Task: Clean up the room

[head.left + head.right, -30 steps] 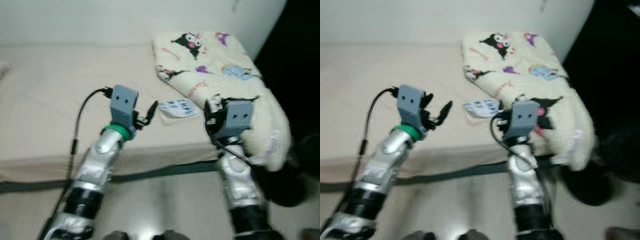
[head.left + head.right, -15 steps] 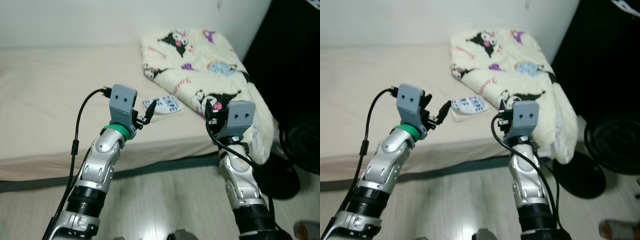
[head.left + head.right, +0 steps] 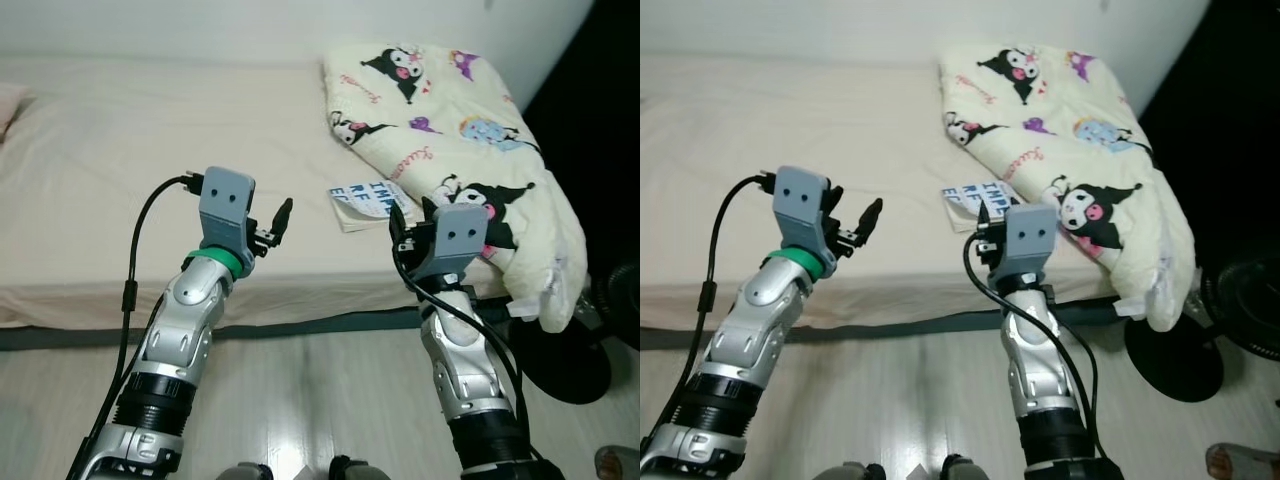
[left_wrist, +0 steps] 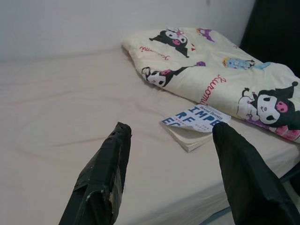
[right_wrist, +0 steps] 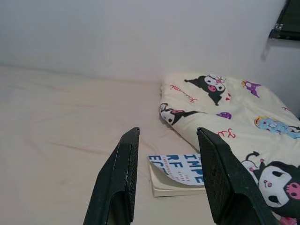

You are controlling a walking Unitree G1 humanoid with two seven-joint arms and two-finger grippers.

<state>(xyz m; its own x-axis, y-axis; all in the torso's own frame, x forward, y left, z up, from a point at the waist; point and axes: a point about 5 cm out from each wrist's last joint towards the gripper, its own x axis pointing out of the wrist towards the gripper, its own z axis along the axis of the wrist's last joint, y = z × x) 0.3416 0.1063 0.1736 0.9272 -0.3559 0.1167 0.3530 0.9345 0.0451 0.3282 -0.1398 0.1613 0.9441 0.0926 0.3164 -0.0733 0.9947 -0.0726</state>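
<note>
A book (image 3: 366, 203) lies on the bed (image 3: 120, 160) just ahead of the right gripper (image 5: 166, 180), nearer than the left gripper (image 4: 168, 173); both spread wide, empty.

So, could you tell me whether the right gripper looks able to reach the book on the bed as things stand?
Probably yes: the right gripper is open and faces the book, with only bare mattress between them; the blanket lies beside it.
</note>
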